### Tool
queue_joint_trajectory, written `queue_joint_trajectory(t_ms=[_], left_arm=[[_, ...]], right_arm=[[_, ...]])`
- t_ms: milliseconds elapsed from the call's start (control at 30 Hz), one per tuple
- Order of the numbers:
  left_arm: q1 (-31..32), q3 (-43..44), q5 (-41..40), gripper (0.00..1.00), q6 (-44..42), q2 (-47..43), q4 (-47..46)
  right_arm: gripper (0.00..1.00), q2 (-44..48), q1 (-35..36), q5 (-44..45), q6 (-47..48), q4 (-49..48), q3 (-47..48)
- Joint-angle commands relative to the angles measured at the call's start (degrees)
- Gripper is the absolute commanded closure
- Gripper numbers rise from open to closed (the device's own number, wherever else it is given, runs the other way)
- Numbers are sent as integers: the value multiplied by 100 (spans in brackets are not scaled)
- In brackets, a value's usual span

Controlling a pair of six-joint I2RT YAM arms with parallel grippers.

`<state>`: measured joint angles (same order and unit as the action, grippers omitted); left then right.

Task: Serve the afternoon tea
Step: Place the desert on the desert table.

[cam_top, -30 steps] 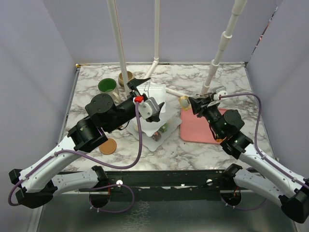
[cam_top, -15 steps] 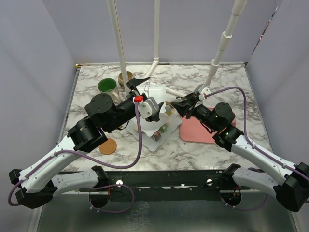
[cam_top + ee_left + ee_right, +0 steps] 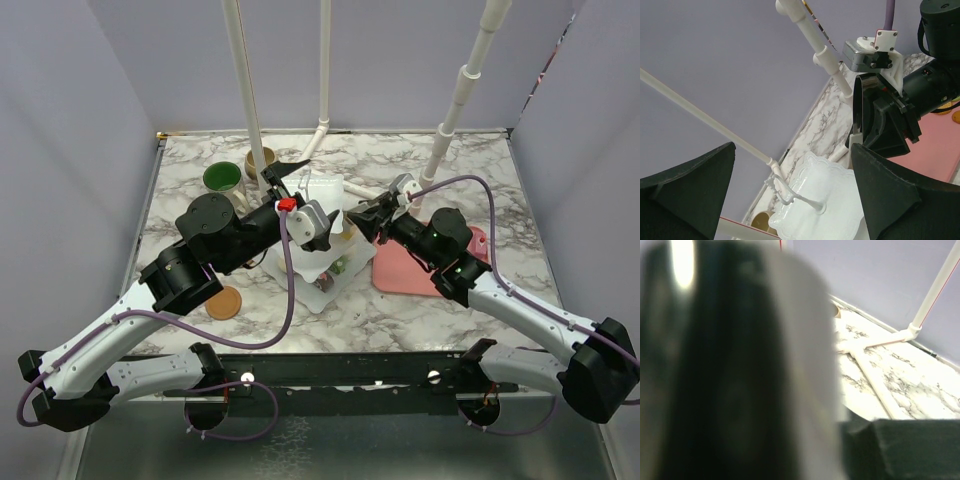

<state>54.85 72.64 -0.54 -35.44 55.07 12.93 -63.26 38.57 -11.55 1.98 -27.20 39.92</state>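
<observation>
Tiered stand point(image 3: 318, 298) sits mid-tabletop point(image 3: 500, 170), its top plate point(image 3: 822, 200) just below and between my left jaws, which are spread wide. Right jaws hover just beside that plate on the pink tray point(image 3: 405, 268) side, partly closed (pinching something or nothing, I cannot tell). It's crowded there; open tabletop lies farther right.

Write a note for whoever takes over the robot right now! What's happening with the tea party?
Left gripper: open, holding nothing, over the top of the tiered stand.
Right gripper: jaws partly closed, tip beside the stand; whether it holds anything cannot be told.
Things: green-lined mug and beige mug at the far left; one coaster bare by the left arm.
Done: some pastries on the stand's lower plate.
Left: top plate empty; mugs not on coasters.
</observation>
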Motion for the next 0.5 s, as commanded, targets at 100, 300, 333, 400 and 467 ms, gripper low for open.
queue_joint_trajectory(t_ms=[100, 300, 333, 400, 467], left_arm=[[-27, 167, 53, 1, 2, -28, -55], [-27, 198, 49, 1, 11, 8, -66], [-27, 193, 45, 1, 11, 4, -65], [-21, 198, 53, 1, 19, 2, -67], [-27, 198, 51, 1, 28, 0, -68]], right_arm=[[50, 3, -7, 372, 31, -206, -58], [44, 127, -7, 419, 22, -169, -96], [44, 152, -7, 443, 22, -160, -96], [44, 249, -7, 535, 12, -129, -104], [44, 405, -7, 715, 0, -74, -132]])
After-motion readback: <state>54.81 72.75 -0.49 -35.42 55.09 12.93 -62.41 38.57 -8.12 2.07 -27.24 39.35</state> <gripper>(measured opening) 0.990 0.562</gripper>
